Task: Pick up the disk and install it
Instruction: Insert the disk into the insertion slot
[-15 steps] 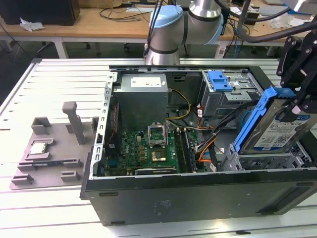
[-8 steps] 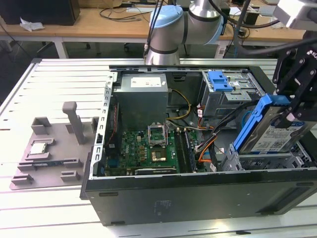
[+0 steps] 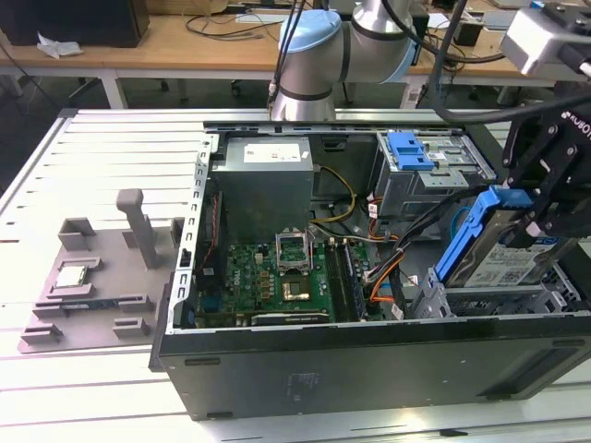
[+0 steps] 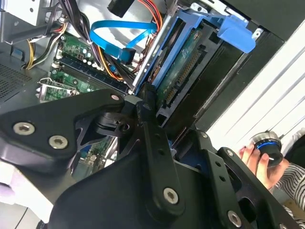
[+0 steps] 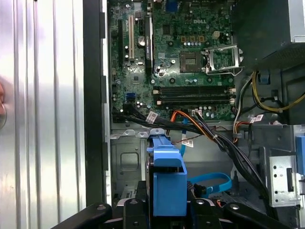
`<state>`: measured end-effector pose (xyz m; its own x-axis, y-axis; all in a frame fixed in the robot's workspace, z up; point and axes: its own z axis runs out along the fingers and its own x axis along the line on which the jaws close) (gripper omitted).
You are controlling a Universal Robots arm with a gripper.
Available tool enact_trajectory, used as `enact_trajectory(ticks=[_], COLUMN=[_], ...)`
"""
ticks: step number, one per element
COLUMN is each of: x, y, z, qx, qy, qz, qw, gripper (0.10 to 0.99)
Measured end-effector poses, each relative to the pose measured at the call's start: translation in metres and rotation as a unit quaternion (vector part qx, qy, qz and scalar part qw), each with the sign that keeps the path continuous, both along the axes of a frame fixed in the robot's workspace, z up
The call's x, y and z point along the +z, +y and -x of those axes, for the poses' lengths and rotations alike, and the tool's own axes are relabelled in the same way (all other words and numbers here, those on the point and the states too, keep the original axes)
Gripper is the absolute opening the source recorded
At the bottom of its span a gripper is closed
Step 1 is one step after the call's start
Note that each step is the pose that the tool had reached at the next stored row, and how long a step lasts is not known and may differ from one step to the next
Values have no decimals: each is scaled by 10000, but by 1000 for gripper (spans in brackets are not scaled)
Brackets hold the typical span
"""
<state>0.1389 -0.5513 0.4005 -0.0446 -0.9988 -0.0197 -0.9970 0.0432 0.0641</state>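
The gripper [image 3: 545, 198] is covering part of the disk [image 3: 503, 263] in the exterior view, and the case [image 3: 369, 365] wall is hiding the disk's lower edge. In the first wrist view the disk [image 5: 167, 183] is edge-on, its label out of sight. In the second wrist view black linkage is blocking the fingertips, and an arm [image 4: 259, 162] is being cropped at the border.

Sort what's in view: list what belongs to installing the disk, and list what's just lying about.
Belongs to the job:
- disk, held tilted over the drive cage
- gripper, shut on the disk
- open computer case

Lying about:
- processor chip on the grey tray
- blue bracket in the upper bay
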Motion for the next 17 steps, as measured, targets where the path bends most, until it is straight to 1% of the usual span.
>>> enact_trajectory(ticks=[4, 10, 11, 15, 16, 17], x=[-83, -86, -87, -88, -88, -88], y=[1, 0, 0, 0, 0, 0], z=[0, 0, 0, 0, 0, 0], qx=[0, 0, 0, 0, 0, 0], qy=[0, 0, 0, 0, 0, 0], qz=[0, 1, 0, 0, 0, 0], qw=[10000, 10000, 10000, 10000, 10000, 10000], gripper=[365, 365, 439, 439, 427, 361])
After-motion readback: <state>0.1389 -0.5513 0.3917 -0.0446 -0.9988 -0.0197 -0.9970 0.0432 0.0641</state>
